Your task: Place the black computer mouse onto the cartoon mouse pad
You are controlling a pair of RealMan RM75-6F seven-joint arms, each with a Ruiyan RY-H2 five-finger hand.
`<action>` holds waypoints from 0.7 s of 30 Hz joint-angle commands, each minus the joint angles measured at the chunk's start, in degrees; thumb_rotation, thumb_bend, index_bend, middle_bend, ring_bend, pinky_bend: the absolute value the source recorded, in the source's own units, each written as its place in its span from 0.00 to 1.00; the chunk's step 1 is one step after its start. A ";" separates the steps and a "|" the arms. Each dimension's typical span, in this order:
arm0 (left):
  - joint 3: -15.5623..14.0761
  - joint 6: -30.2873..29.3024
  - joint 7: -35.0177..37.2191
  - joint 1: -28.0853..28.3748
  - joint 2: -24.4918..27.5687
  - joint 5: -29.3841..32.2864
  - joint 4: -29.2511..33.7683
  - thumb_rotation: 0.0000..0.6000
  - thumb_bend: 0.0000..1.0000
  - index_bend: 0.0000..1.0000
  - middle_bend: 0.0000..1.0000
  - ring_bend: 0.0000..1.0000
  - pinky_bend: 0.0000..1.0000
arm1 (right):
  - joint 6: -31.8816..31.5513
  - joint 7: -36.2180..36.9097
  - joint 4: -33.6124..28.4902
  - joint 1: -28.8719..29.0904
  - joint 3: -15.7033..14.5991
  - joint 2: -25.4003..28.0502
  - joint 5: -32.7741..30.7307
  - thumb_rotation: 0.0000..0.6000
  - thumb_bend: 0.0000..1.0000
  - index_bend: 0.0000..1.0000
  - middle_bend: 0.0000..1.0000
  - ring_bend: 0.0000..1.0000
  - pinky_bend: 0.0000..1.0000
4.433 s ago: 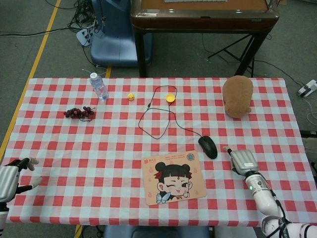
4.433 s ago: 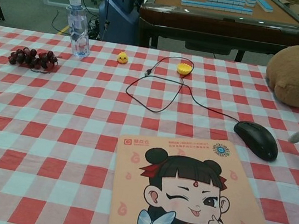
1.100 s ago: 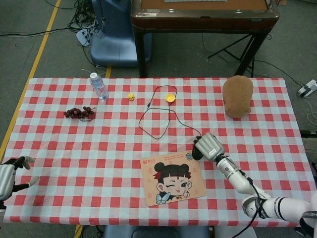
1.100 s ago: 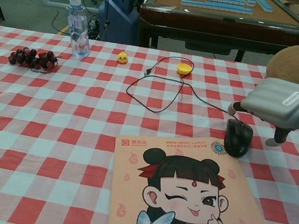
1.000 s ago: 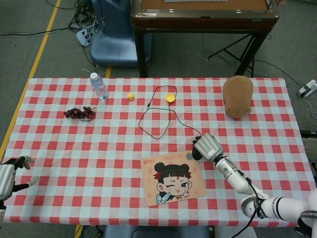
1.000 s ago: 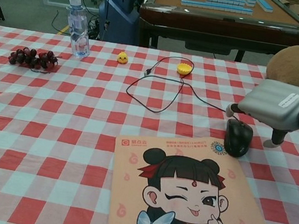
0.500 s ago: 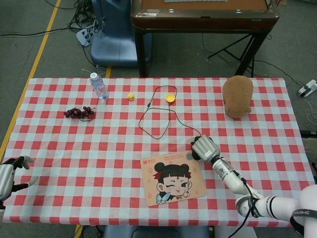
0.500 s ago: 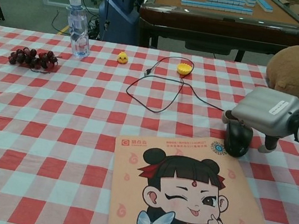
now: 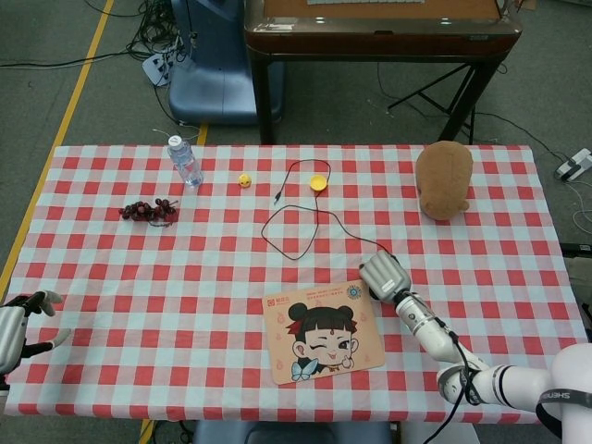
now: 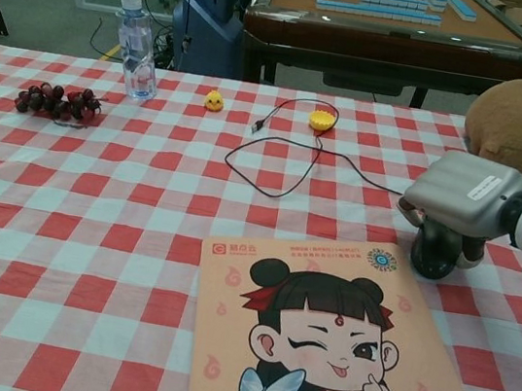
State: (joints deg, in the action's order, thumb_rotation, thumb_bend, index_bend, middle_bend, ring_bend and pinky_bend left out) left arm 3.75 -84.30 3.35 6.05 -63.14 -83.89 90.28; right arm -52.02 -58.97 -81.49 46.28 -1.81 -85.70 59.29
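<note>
Right hand (image 10: 465, 195), palm down, closed over the mouse (image 10: 434, 254), gripping it just off the far right corner of the pad (image 10: 329, 334). In the chest view only the mouse's dark lower end shows beneath the silver hand shell; in the head view the hand (image 9: 385, 276) covers it almost wholly. The mouse still rests on the desk (image 10: 90, 219). Left hand (image 9: 17, 322) at the near left desk edge, fingers apart, holding nothing.

The step in hand appears to be carrying the mouse onto the pad. To do it well, keep the grip firm, move a short way left and near so the body clears the pad's edge, and set it down flat on the printed face. The cable (image 10: 287, 155) (looped on the far side, plug end free) should trail slack and not drag.

Orientation: the cable leaves the mouse toward the far left, so its front probably faces that way, with the long axis running roughly near-far; the covering hand prevents a firmer reading.
</note>
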 commanded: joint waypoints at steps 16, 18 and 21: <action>0.04 0.23 -0.32 0.08 -0.16 0.21 -0.10 1.00 0.10 0.52 0.53 0.49 0.63 | -3.25 0.77 -5.61 0.05 0.55 3.40 1.77 1.00 0.01 0.44 1.00 0.94 1.00; 0.08 0.27 -0.32 0.09 -0.16 0.31 -0.16 1.00 0.10 0.52 0.53 0.49 0.63 | -3.92 -0.08 -6.92 0.14 0.41 3.91 2.35 1.00 0.01 0.45 1.00 0.94 1.00; 0.18 0.37 -0.22 0.10 -0.16 0.58 -0.25 1.00 0.10 0.52 0.53 0.49 0.63 | -5.08 -2.08 -9.43 0.31 -0.01 4.69 3.45 1.00 0.01 0.45 1.00 0.94 1.00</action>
State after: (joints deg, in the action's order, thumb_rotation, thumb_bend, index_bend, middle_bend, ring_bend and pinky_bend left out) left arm 3.92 -83.95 3.12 6.15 -63.31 -83.34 90.04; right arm -56.36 -59.94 -89.74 46.44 -1.54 -81.56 62.02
